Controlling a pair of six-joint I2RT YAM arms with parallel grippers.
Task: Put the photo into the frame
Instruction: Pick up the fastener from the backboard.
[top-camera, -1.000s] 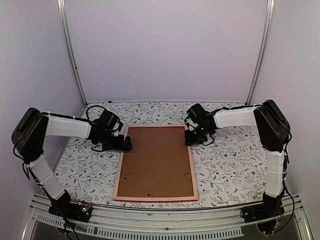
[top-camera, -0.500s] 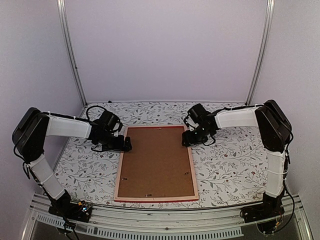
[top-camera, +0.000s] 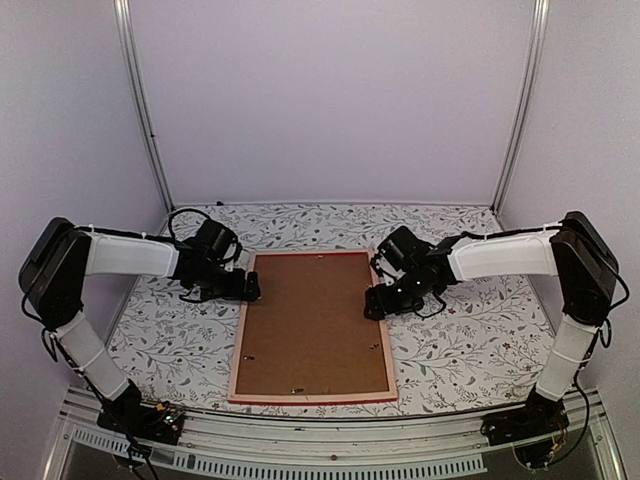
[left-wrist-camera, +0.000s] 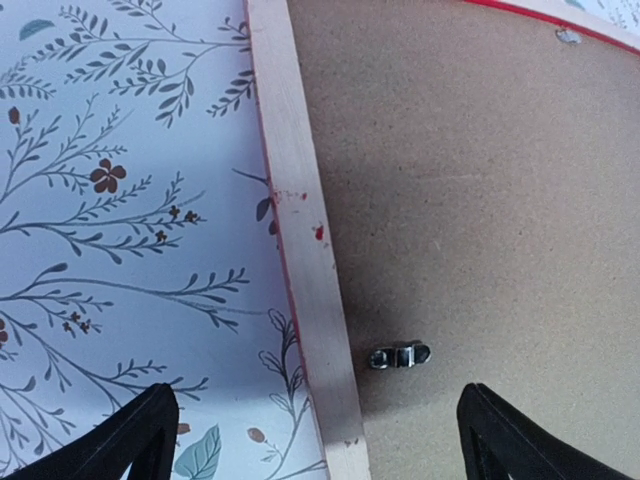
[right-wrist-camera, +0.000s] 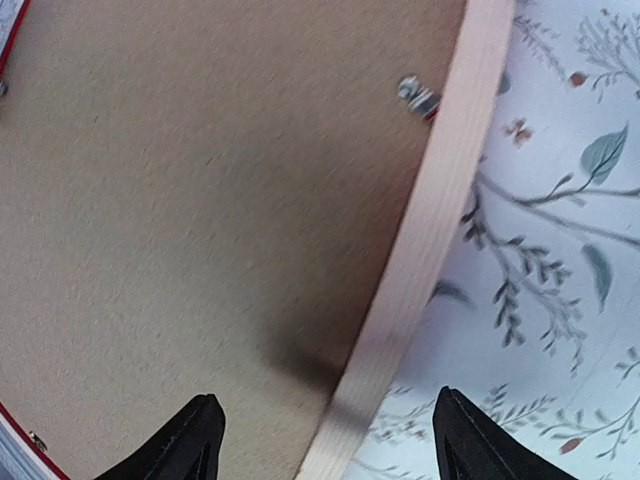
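Soft, even overhead light; the two wrist views differ in sharpness.
Top view evenly lit, no glare, slightly soft overall. Left wrist view crisp, with a dim shadow band crossing the backing board (left-wrist-camera: 480, 200) just ahead of the left gripper (left-wrist-camera: 320, 435). Right wrist view smeared by motion blur: frame (right-wrist-camera: 430, 230) rail soft, and a dark shadow patch on the backing board straight ahead of the right gripper (right-wrist-camera: 325, 440).

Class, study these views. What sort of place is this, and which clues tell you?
Probably a robot lab workcell: a left arm and right arm bolted to a metal rail, bare walls with aluminium posts, and a picture frame face down on a floral tablecloth.
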